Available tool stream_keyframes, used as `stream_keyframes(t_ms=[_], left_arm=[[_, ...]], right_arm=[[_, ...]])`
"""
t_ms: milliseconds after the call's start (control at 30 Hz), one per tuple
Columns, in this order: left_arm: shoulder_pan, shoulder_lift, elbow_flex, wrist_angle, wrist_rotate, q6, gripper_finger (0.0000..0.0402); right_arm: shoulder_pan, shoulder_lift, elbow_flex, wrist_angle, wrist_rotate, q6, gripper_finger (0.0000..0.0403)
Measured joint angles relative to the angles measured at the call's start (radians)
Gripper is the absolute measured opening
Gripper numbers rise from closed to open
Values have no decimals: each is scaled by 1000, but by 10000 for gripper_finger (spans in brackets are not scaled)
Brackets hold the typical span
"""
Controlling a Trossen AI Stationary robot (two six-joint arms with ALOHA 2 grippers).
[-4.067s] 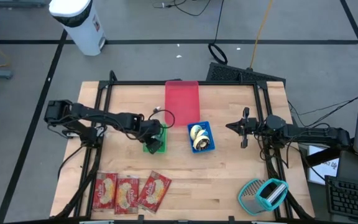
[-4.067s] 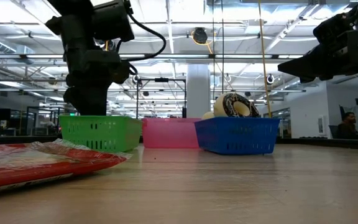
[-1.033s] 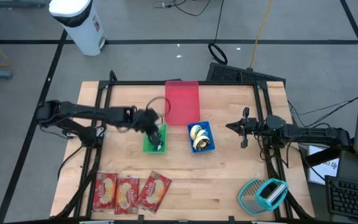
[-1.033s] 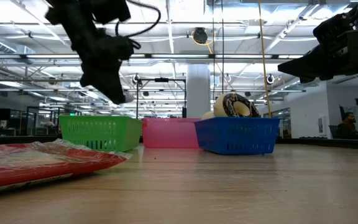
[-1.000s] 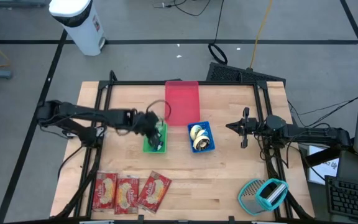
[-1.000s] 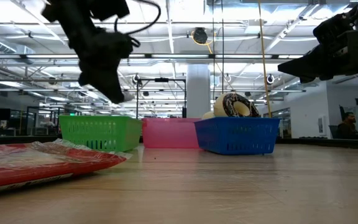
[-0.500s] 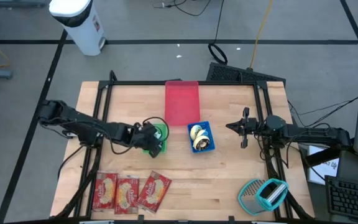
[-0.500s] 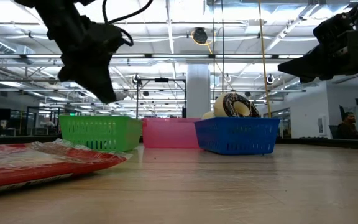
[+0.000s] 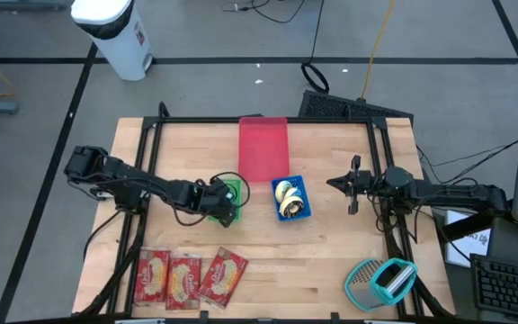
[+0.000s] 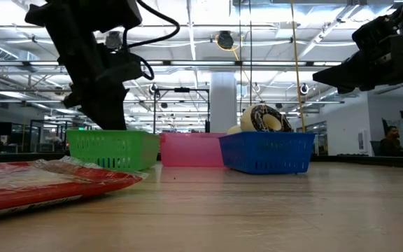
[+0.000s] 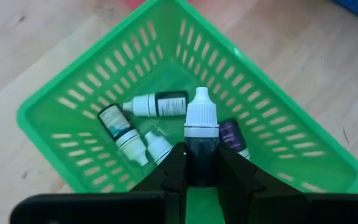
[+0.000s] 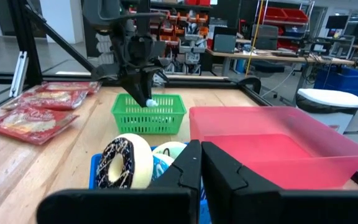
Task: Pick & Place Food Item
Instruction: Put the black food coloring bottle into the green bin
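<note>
My left gripper (image 11: 201,177) is shut on a small dropper bottle (image 11: 201,140) with a dark body and a white cap. It hangs over the green basket (image 11: 98,81), near that basket's near end (image 9: 226,212). Several more small bottles (image 11: 157,103) lie on the basket's floor. My right gripper (image 9: 351,184) waits shut at the table's right side, pointing level toward the blue basket (image 9: 291,199), which holds doughnuts (image 12: 126,163). My left gripper pinches the bottle's dark body (image 11: 201,163) between its two fingers, just behind the white cap (image 11: 201,115). The fingers slant down from the near-left side. The bottle lies along the fingers, cap pointing away from them, lifted clear above the basket's floor.
A pink tray (image 9: 263,148) stands behind the two baskets. Three red food packets (image 9: 187,277) lie at the near left edge. A teal and grey object (image 9: 380,281) sits at the near right corner. Bare wood shows between the baskets and the packets.
My left gripper has sunk toward the green basket and drawn toward the table's near-left, rolling its wrist, with the bottle still between its fingers. My right arm has kept still.
</note>
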Motion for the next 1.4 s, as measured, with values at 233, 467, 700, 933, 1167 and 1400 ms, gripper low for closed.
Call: stream_keyframes(t_ms=[233, 467, 700, 933, 1167, 1400], left_arm=[[-2, 0, 0, 43, 0, -3, 57], [-2, -1, 0, 46, 17, -1, 57], [-27, -1, 0, 47, 28, -39, 58], [-23, -1, 0, 47, 36, -37, 58], [-15, -1, 0, 47, 77, 0, 58], [13, -1, 0, 47, 79, 34, 58]], right_arm=[[0, 2, 0, 0, 0, 0, 4], [0, 2, 0, 0, 0, 0, 4], [0, 2, 0, 0, 0, 0, 4], [0, 2, 0, 0, 0, 0, 4], [0, 2, 0, 0, 0, 0, 4], [0, 2, 0, 0, 0, 0, 4]])
